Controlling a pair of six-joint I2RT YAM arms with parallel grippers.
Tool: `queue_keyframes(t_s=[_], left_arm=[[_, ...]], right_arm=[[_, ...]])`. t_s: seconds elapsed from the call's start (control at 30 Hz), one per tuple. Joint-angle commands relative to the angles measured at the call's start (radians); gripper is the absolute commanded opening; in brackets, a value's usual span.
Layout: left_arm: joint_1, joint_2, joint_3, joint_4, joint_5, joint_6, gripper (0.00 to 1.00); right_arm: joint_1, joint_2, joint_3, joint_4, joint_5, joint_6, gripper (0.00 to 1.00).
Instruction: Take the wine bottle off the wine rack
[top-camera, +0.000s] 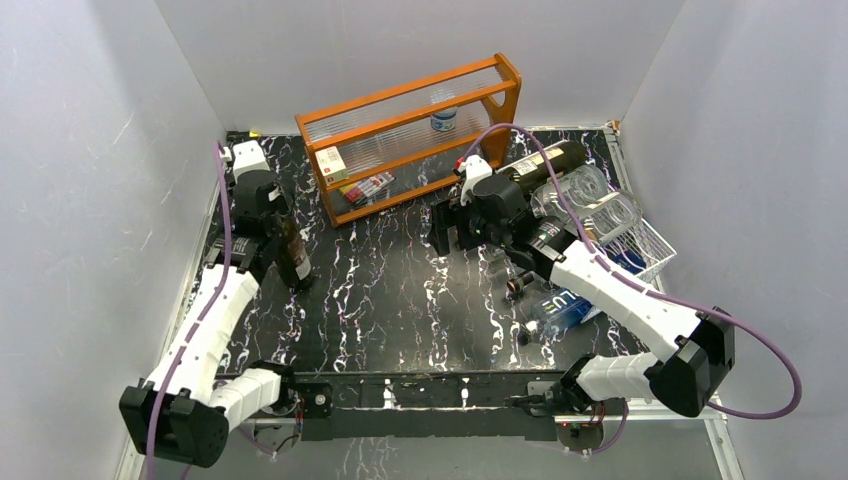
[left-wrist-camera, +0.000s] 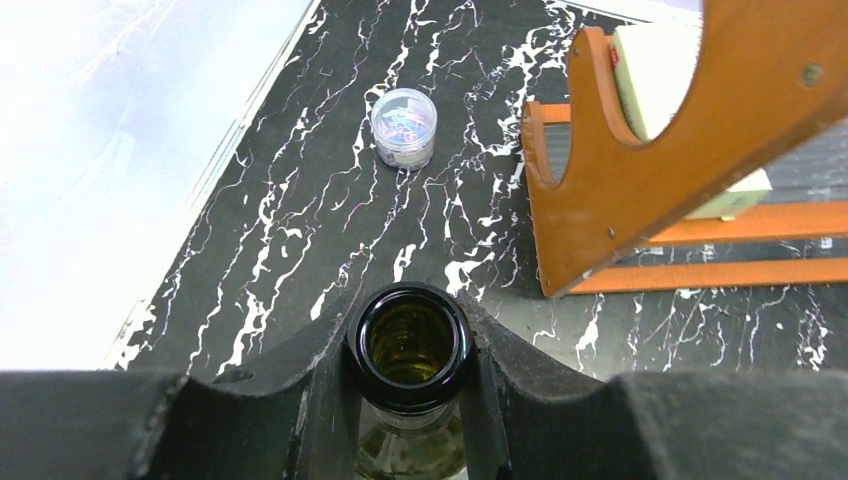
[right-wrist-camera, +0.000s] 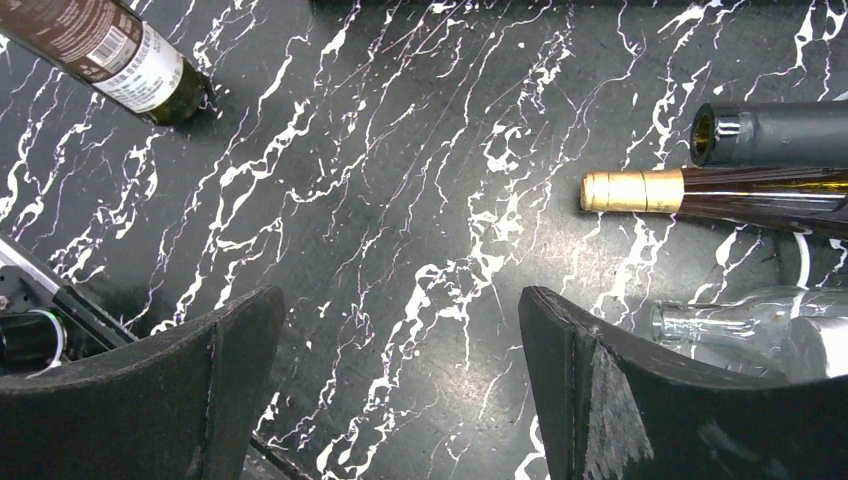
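Note:
My left gripper (top-camera: 272, 222) is shut on the neck of a brown wine bottle (top-camera: 294, 256) that stands upright on the black marbled table at the left. The left wrist view shows the bottle's open mouth (left-wrist-camera: 410, 345) pinched between my fingers (left-wrist-camera: 520, 390). The white wire wine rack (top-camera: 652, 250) sits at the far right with clear bottles (top-camera: 585, 190) and a dark bottle (top-camera: 552, 160) lying by it. My right gripper (top-camera: 450, 228) is open and empty over the table's middle (right-wrist-camera: 400, 385), left of the rack. The brown bottle also shows in the right wrist view (right-wrist-camera: 110, 45).
An orange wooden shelf (top-camera: 415, 135) with clear panels stands at the back. A small jar of paper clips (left-wrist-camera: 404, 127) sits at the far left. A gold-capped bottle (right-wrist-camera: 700, 192), a dark bottle neck (right-wrist-camera: 770, 133) and a clear bottle (right-wrist-camera: 740, 330) lie right of my right fingers.

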Motion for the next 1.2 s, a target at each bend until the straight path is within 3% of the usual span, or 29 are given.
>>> queue_keyframes(t_s=[0.0,0.17,0.43,0.77,0.8,0.83,0.9,0.93,1.0,1.03,1.17], left_arm=[[0.082,0.0,-0.022,0.207,0.08,0.004,0.0],[0.148,0.04,-0.034,0.306,0.17,-0.017,0.0],[0.152,0.095,-0.078,0.548,0.223,0.113,0.0],[0.152,0.164,-0.055,0.554,0.235,0.126,0.02],[0.152,0.163,-0.054,0.539,0.237,0.123,0.11],[0.151,0.159,-0.057,0.532,0.238,0.121,0.3],[0.152,0.148,-0.072,0.529,0.244,0.121,0.54],[0.152,0.142,-0.076,0.521,0.246,0.123,0.62],[0.152,0.131,-0.079,0.501,0.245,0.13,0.93],[0.152,0.126,-0.078,0.492,0.246,0.132,0.98],[0.15,0.09,-0.058,0.435,0.256,0.133,0.98]], right_arm=[[-0.006,-0.042,0.047,-0.007,0.045,-0.009,0.98],[-0.007,-0.102,0.01,0.012,0.057,-0.026,0.98],[-0.007,-0.134,0.0,0.014,0.077,-0.036,0.98],[-0.008,-0.149,0.004,-0.012,0.074,-0.04,0.98],[-0.008,-0.156,0.002,-0.012,0.072,-0.041,0.98],[-0.008,-0.162,0.0,-0.013,0.07,-0.04,0.98],[-0.007,-0.172,0.002,-0.02,0.085,-0.034,0.98],[-0.008,-0.173,0.006,-0.033,0.092,-0.033,0.98],[-0.008,-0.176,0.021,-0.064,0.11,-0.036,0.98],[-0.007,-0.177,0.028,-0.08,0.119,-0.034,0.98],[-0.007,-0.174,0.067,-0.157,0.166,-0.035,0.98]])
